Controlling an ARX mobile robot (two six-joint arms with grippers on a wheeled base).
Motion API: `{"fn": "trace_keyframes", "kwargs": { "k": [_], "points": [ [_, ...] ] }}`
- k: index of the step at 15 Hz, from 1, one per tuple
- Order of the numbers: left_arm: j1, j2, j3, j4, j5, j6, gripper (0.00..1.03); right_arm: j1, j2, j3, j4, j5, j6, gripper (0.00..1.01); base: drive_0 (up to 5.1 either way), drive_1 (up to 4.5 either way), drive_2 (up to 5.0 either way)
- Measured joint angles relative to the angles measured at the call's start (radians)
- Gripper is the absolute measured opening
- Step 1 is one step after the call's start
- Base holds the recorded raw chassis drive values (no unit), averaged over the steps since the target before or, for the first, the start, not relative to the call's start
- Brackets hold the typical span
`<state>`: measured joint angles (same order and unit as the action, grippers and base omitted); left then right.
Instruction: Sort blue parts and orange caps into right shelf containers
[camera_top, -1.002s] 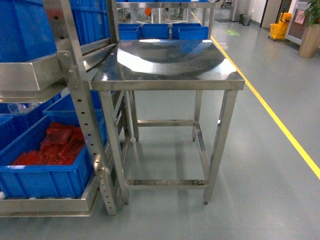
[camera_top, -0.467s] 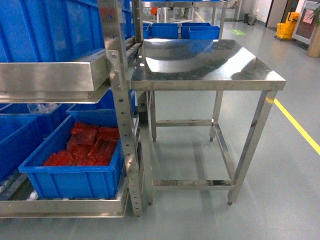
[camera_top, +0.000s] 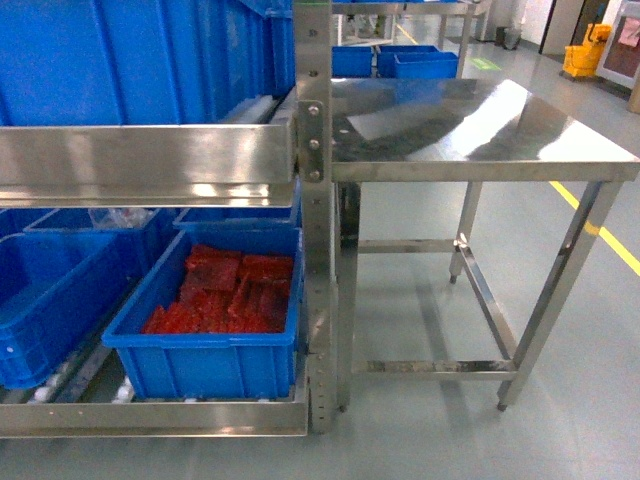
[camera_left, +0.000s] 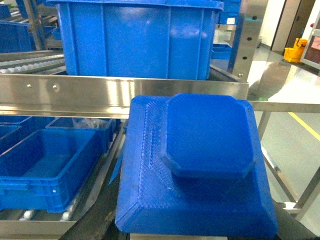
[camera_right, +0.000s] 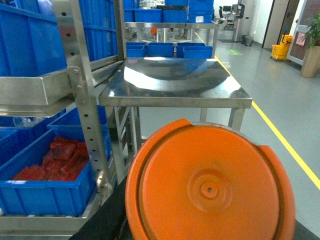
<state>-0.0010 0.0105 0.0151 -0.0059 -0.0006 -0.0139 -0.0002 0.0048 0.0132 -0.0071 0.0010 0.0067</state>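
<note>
In the left wrist view a blue part (camera_left: 200, 170), a square stepped block with an octagonal raised top, fills the lower frame. My left gripper (camera_left: 200, 222) is shut on it, with only dark finger edges (camera_left: 97, 220) showing beneath. In the right wrist view a round orange cap (camera_right: 209, 189) covers the lower frame, and my right gripper (camera_right: 207, 225) is shut on it. A large blue shelf container (camera_left: 140, 40) stands on the steel rack's upper shelf (camera_left: 125, 95) and shows in the head view as the same kind of crate (camera_top: 130, 60). Neither gripper shows in the head view.
On the rack's lower level a blue crate (camera_top: 215, 350) holds red packets, and another crate (camera_left: 45, 165) appears empty. A steel table (camera_top: 480, 150) stands right of the rack post (camera_top: 315, 200). Small blue bins (camera_top: 425, 62) sit behind it. A yellow floor line (camera_top: 605, 240) runs on the right.
The head view has swung towards the rack: the post and the red-filled crate have slid right towards the centre, and the steel table has shifted to the right side.
</note>
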Motion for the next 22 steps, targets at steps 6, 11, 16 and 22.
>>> {"fn": "trace_keyframes", "kwargs": {
  "k": [6, 11, 16, 22],
  "points": [
    [0.0, 0.0, 0.0, -0.002, 0.0, 0.0, 0.44, 0.0, 0.0, 0.0, 0.0, -0.001, 0.0, 0.44, -5.1, 2.33, 2.3],
    [0.0, 0.0, 0.0, 0.0, 0.001, 0.0, 0.44, 0.0, 0.0, 0.0, 0.001, -0.001, 0.0, 0.44, -5.0, 2.37, 2.4],
    [0.0, 0.0, 0.0, -0.002, 0.0, 0.0, 0.44, 0.0, 0.0, 0.0, 0.001, -0.001, 0.0, 0.44, -5.0, 2.43, 2.4],
    [0.0, 0.0, 0.0, -0.002, 0.0, 0.0, 0.44, 0.0, 0.0, 0.0, 0.0, -0.001, 0.0, 0.44, -5.0, 2.45, 2.4]
  ]
}}
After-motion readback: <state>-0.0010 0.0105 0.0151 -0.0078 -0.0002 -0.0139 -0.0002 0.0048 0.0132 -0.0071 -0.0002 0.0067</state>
